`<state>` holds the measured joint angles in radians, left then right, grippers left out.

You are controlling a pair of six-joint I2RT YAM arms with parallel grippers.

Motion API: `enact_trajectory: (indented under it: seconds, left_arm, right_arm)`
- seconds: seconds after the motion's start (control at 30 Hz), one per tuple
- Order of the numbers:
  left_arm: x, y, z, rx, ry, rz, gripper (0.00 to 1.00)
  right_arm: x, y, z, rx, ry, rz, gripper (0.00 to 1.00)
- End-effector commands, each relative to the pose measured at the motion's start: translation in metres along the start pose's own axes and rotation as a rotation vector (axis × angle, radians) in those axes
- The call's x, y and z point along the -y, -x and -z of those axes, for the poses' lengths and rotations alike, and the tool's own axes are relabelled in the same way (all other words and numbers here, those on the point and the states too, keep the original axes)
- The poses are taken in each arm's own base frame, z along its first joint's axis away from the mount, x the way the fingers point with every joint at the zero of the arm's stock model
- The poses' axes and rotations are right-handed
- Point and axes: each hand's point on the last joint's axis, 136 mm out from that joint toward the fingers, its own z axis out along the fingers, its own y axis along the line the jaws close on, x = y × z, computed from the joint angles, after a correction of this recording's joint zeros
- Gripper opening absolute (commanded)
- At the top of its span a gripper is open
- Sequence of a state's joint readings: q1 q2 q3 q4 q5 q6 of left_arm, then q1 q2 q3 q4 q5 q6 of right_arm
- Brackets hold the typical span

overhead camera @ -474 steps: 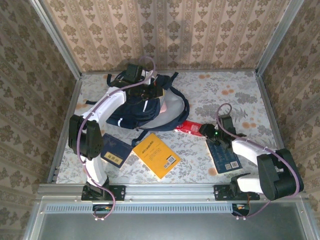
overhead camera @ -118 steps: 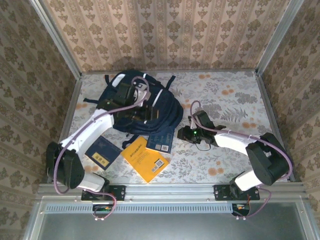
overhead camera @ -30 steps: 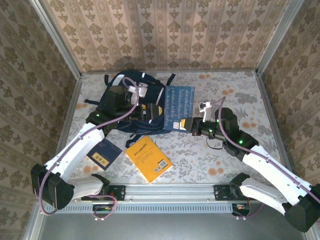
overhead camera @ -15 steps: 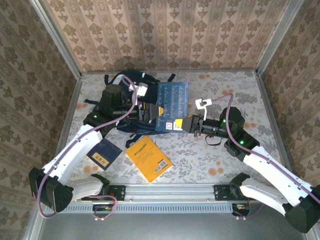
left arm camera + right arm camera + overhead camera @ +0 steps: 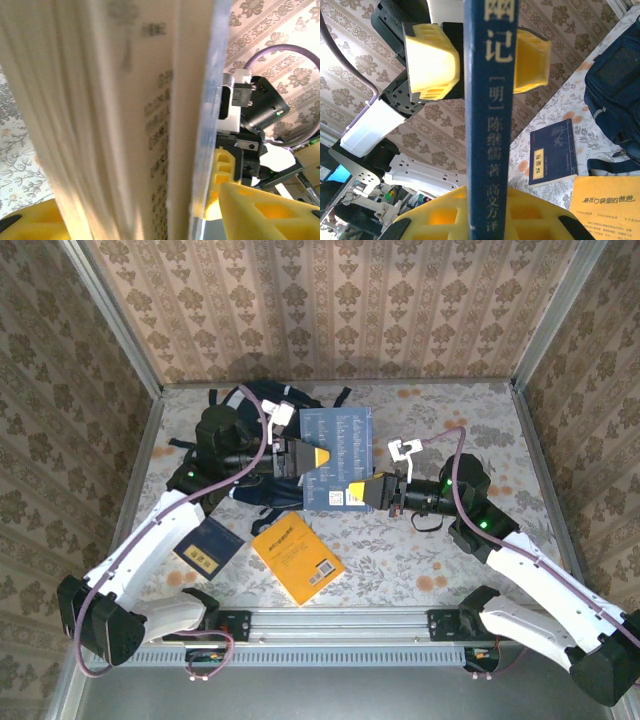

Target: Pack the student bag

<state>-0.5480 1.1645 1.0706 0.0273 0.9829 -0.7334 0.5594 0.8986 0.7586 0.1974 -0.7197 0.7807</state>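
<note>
Here, student bag (image 5: pixel 612 100) runs roughly near-to-far; right jaws clench book (image 5: pixel 338 455), left jaws unclear.

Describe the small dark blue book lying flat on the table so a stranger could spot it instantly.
Find the navy student bag at the back left of the table, then come toward the near edge. The small dark blue book lies flat, left of the yellow book. Unlike the bigger blue book held in the air, it lies untouched and bears a pale yellow label.
</note>
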Motion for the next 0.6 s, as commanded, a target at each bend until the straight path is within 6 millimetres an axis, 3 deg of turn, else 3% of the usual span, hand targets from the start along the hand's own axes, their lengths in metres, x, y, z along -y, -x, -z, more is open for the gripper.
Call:
enact_trajectory:
  seconds: [0.0,0.37,0.5,0.57]
  left_arm:
    - [0.024,0.004,0.007,0.015,-0.07,-0.079,0.54]
    - [0.024,0.005,0.007,0.03,-0.094,-0.096,0.04]
    - [0.02,0.021,0.01,0.13,-0.058,-0.078,0.0]
    - [0.02,0.032,0.014,0.203,-0.046,-0.069,0.0]
  right_arm:
    - [-0.014,0.011,0.005,0.025,0.041,0.06,0.0]
    - [0.006,0.013,0.007,0.061,-0.008,0.008,0.02]
    - [0.02,0.024,0.011,0.189,-0.035,-0.037,0.53]
    - [0.023,0.032,0.014,0.271,-0.026,-0.07,0.71]
